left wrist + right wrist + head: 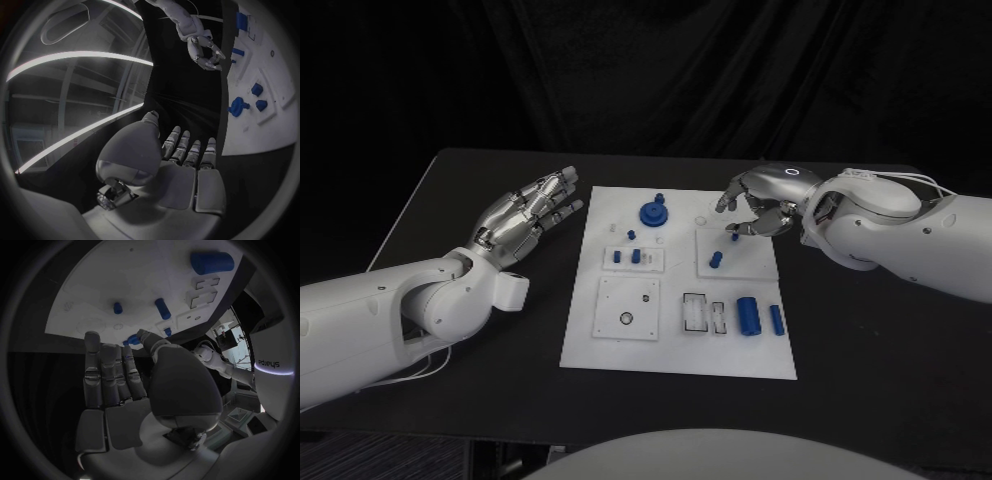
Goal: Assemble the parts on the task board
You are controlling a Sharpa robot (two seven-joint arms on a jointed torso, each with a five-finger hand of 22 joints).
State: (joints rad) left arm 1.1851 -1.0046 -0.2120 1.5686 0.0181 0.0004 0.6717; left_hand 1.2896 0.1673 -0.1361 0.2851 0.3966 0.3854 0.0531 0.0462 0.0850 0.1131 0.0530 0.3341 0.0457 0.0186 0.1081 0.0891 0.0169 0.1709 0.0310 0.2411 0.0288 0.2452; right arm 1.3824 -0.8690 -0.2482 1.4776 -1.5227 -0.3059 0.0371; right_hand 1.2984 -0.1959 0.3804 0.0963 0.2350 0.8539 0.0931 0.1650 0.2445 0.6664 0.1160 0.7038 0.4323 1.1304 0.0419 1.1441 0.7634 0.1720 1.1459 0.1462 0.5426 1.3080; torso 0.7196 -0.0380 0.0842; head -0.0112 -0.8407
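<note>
The white task board (682, 345) lies mid-table. At its far end stands a round blue part with a knob (653, 213), with small blue pegs (635, 257) on a raised plate nearer me. A blue cylinder (749, 316) and a slim blue pin (776, 319) lie near the board's front right. My right hand (759, 205) hovers over the board's far right corner with its fingers curved down above a small blue peg (733, 238), holding nothing. My left hand (531, 215) is flat with its fingers spread, just off the board's left edge.
Black table (473, 190) runs around the board on all sides. The right wrist view shows the board (125, 280) beyond my right hand (125, 385), with the blue cylinder (212, 262). The left wrist view shows my left hand (181, 165) beside the board (262, 130).
</note>
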